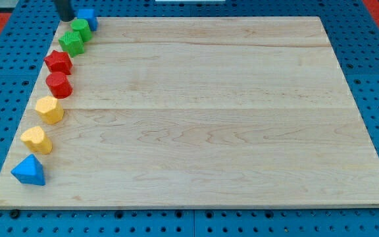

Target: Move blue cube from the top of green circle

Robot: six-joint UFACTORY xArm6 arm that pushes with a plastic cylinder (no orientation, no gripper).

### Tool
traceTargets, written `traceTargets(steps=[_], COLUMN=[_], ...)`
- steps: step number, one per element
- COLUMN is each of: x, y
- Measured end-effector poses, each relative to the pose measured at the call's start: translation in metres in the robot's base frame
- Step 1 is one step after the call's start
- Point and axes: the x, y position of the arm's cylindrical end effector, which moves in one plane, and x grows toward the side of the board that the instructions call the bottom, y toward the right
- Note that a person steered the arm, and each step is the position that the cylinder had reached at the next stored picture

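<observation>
The blue cube (pixel 87 18) sits at the top-left corner of the wooden worktop (pixel 202 118), at the view's top. It touches the green circle (pixel 80 29), which lies just below it and slightly toward the view's left. My tip (pixel 65 18) stands just beside the blue cube on its left side; whether the two are in contact cannot be determined. The rod is cut off by the view's top edge, so only its lower end shows. No gripper is fitted to this arm, so no open or closed state applies.

Below the green circle, a green star-like block (pixel 72 43) touches it. The remaining blocks continue in a line down the worktop's left edge: a red star-like block (pixel 58 62), a red cylinder (pixel 59 85) just beneath it, a yellow block (pixel 49 109), a second yellow block (pixel 36 139), and a blue triangular block (pixel 29 171) nearest the view's bottom. A blue perforated base (pixel 374 79) surrounds the worktop.
</observation>
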Motion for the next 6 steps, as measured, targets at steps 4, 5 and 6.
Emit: traceTargets(steps=[4, 5, 6], x=[0.008, 0.017, 0.042], y=[0.077, 0.097, 0.115])
